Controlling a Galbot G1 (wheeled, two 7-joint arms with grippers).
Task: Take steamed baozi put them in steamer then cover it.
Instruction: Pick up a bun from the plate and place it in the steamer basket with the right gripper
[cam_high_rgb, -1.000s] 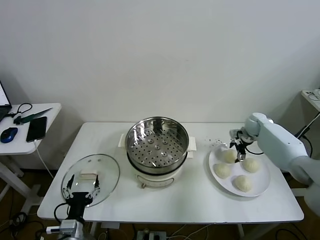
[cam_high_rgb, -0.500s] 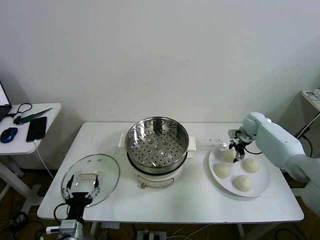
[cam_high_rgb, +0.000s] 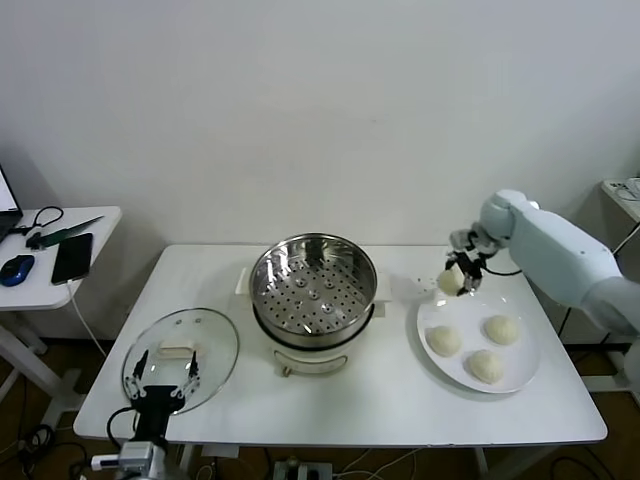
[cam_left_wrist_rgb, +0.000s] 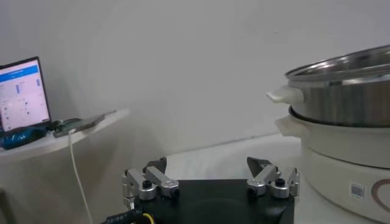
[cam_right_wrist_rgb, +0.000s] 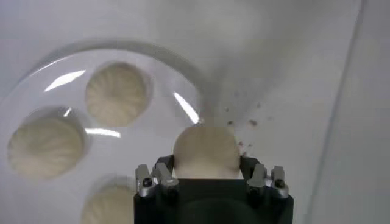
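My right gripper is shut on one steamed baozi, a cream-white bun held in the air above the near-steamer edge of the white plate. In the right wrist view the bun fills the gap between the fingers of the gripper. Three more baozi lie on the plate. The steel steamer stands mid-table with its perforated tray bare. The glass cover lies flat at the front left. My left gripper hangs open over the cover, holding nothing.
Dark crumbs speckle the table between steamer and plate. A side table on the left carries a phone, a mouse and cables. In the left wrist view the steamer's white base stands close by.
My right gripper has shut on the baozi at the plate's far left and lifted it up and toward the steamer. The plate now holds three. The left arm has not moved.
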